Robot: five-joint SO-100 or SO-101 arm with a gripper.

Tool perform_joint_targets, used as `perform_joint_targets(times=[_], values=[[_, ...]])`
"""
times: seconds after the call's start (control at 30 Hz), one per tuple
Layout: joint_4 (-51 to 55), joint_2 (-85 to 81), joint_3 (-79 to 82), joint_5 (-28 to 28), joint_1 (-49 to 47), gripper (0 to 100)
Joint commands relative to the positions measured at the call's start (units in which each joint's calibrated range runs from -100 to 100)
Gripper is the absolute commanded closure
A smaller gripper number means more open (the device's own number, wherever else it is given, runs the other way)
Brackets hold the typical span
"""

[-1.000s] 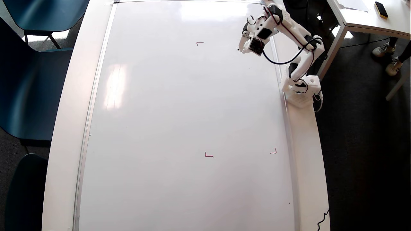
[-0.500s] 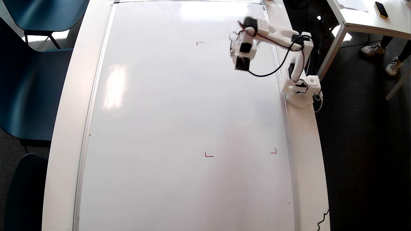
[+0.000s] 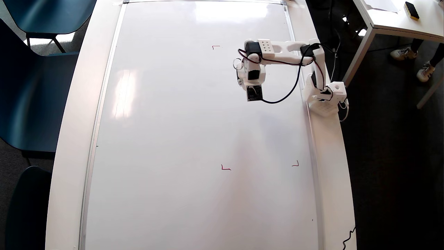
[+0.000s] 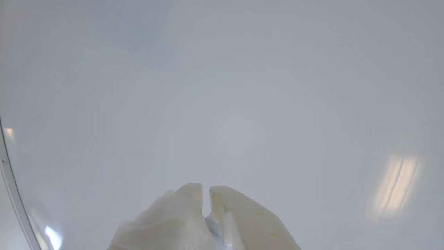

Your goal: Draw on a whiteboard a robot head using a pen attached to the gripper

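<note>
- One whiteboard is lying flat on the white tabletop, taking up nearly all of it in the overhead view; its silver frame is showing as a curved strip at the left edge of the wrist view.
- Three red corner marks are showing on the board: one at the upper middle, two lower down. A fourth is not visible.
- Zero blue lines are showing anywhere; the robot head is not yet begun, by the look of the bare surface.
- One white arm is reaching leftward from its base at the board's right edge, with the wrist bending down over the upper right part of the marked area.
- One pincer is pointing at the board in the wrist view, its two pale fingers standing almost together with only a thin slit between them.
- No pen in the pincer: something pale blue is sitting deep in the slit near the bottom edge of the wrist view, but it is not a held pen; the pincer is shut on nothing, and no tip is in sight.
- Step in hand, as a judgement: moving over the board without a pen, before the first stroke.
- Next move, as a judgement: getting a pen into the pincer, then tracing the outline with light, even pressure inside the red marks.
- Clearance between pincer and board cannot be read from either view.
</note>
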Motion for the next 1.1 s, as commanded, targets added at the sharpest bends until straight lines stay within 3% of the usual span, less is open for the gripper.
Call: perform_joint_targets(times=[0.0,1.07], values=[[-1.5,0.8,-2.4,-2.1,-1.7,99],[-9.8,14.0,-8.8,-3.3,-2.2,99]])
